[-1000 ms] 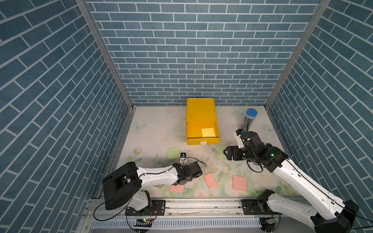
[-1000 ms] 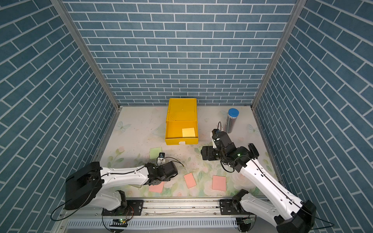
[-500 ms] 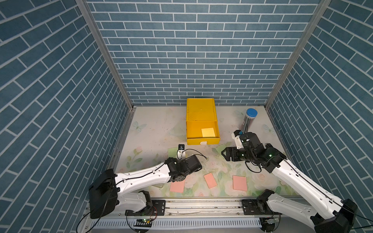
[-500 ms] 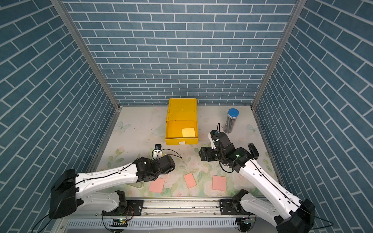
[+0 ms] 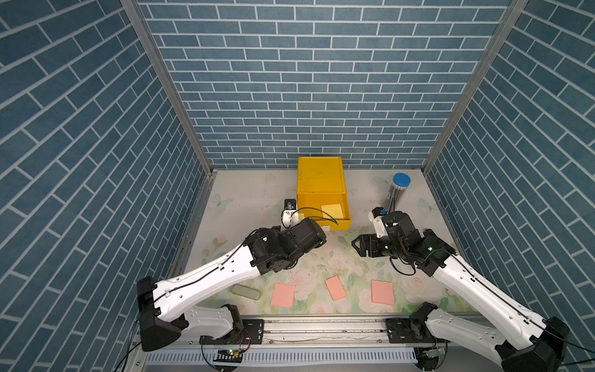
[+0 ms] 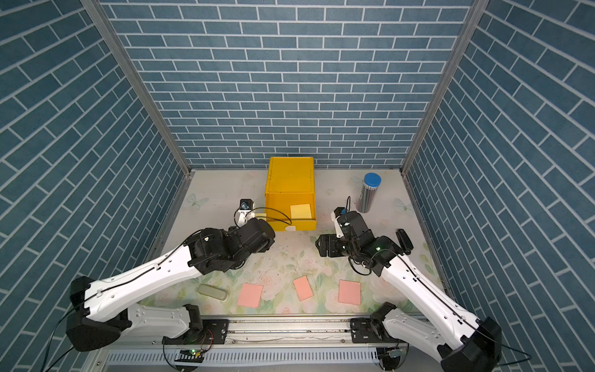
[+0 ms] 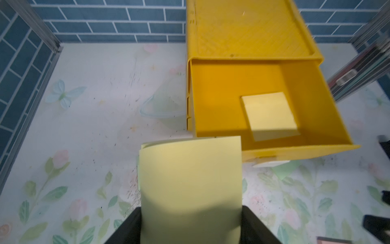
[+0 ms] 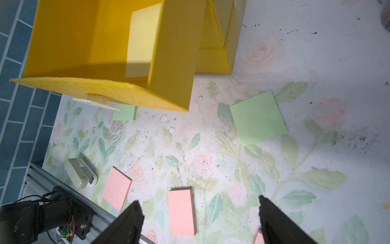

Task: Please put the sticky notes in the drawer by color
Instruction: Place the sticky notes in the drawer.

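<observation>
The yellow drawer (image 5: 318,180) cabinet stands at the back, its top drawer pulled out with one yellow sticky note (image 5: 331,211) lying inside. My left gripper (image 7: 191,222) is shut on another yellow sticky note (image 7: 190,179) and hovers by the open drawer's front left corner (image 5: 304,222). Three salmon pink sticky notes (image 5: 283,294) (image 5: 335,288) (image 5: 382,292) lie along the front edge. Two pale green notes lie before the drawer, both clear of it. My right gripper (image 5: 356,248) hangs open and empty over the mat.
A grey-green oblong case (image 5: 246,292) lies at the front left beneath my left arm. A blue-capped grey cylinder (image 5: 397,193) stands at the back right. Blue brick walls close three sides, and the metal rail (image 5: 322,328) runs along the front.
My left arm has swung from the front left toward the back, carrying the yellow note up to the open drawer and covering one green note. The right gripper barely moved.
</observation>
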### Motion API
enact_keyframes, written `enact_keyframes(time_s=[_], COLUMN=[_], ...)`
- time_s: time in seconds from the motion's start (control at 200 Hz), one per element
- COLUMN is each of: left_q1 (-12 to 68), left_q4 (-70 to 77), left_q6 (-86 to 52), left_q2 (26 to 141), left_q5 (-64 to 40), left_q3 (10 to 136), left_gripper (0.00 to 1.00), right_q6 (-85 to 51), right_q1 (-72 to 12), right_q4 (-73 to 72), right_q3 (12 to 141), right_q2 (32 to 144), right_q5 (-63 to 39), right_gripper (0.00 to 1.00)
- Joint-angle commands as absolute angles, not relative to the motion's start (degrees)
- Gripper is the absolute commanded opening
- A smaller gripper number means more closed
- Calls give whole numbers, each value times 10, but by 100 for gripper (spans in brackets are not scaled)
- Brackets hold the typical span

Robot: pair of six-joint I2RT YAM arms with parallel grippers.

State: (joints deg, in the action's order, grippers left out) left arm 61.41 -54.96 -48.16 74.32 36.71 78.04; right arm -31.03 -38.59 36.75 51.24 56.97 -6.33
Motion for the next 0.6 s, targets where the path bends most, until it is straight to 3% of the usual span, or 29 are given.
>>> enact_keyframes(time_s=[0.0,0.175,0.39,0.595], left_q1=[593,547,517,510], left_q4=[-554,-484,-504,-485], left_q6=[-401,-319,-273,-269], left_q2=[784,863,996,1029], left_q5=[385,325,298,263], left_q3=[838,903,1019,1017], left_gripper=[72,72,72,71], right_q6=[-299,-308,-319,-322], right_q1=[-385,-385,-385,-385], right_q4=[357,351,342,336], right_q3=[501,492,474,465], right_q2=[559,549,534,526], right_q5=[-67,-71,-75,-71], right_gripper=[88,87,87,87])
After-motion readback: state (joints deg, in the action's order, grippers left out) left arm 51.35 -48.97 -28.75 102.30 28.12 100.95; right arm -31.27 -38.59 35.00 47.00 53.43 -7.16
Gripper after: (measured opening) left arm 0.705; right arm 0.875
